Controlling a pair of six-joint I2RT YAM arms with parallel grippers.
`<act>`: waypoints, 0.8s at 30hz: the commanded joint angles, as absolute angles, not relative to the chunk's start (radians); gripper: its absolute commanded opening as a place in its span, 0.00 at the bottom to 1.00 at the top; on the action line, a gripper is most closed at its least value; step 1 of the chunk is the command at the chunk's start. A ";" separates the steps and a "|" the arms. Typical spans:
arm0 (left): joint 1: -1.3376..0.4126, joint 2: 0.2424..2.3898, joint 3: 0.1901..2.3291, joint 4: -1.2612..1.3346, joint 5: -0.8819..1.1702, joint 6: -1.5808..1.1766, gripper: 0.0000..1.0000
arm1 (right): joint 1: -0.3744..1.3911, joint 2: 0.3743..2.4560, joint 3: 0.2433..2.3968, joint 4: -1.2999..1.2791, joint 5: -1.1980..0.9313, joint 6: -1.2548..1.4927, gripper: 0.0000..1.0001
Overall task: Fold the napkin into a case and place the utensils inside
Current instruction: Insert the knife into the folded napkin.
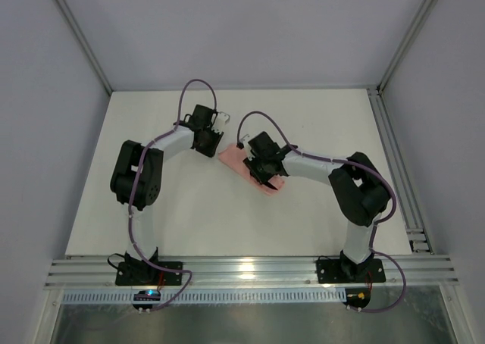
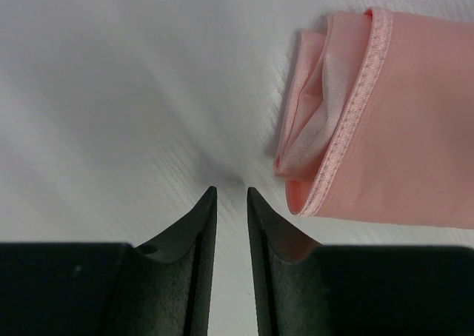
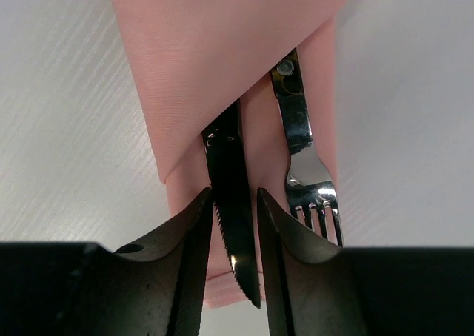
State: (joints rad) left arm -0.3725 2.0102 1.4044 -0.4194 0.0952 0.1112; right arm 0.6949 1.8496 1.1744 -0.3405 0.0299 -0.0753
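The napkin is folded into an oblong pale-pink case [image 3: 222,55] with a diagonal pocket edge, lying mid-table [image 1: 229,157]. The black knife [image 3: 229,173] and the dark-handled fork [image 3: 300,143] have their handles tucked in the pocket. The serrated blade and silvery tines stick out toward the camera. My right gripper [image 3: 233,192] is partly open around the knife's blade, over the case's near end [image 1: 265,176]. My left gripper [image 2: 229,189] stands narrowly open on bare table, nothing between its fingers. It sits just beside the case's folded, hemmed end [image 2: 348,129], at its far-left end [image 1: 211,143].
The white tabletop [image 1: 318,124] is bounded by an aluminium rail [image 1: 394,162] on the right and rails [image 1: 250,272] along the near edge. Grey walls close off the back and sides.
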 commanded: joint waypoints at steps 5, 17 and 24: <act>-0.376 2.005 1.465 -0.433 0.084 0.087 0.24 | 0.704 1.874 1.186 -0.344 -0.026 -0.091 0.36; -0.400 2.033 1.466 -0.428 0.064 0.089 0.22 | 0.724 1.914 1.253 -0.403 -0.020 -0.123 0.40; -0.400 2.023 1.470 -0.430 0.063 0.092 0.22 | 0.741 1.936 1.276 -0.445 0.074 -0.118 0.41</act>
State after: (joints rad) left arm -0.4000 2.0319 1.4364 -0.4316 0.0708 0.0967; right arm 0.7265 1.9053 1.2507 -0.3901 0.0288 -0.1074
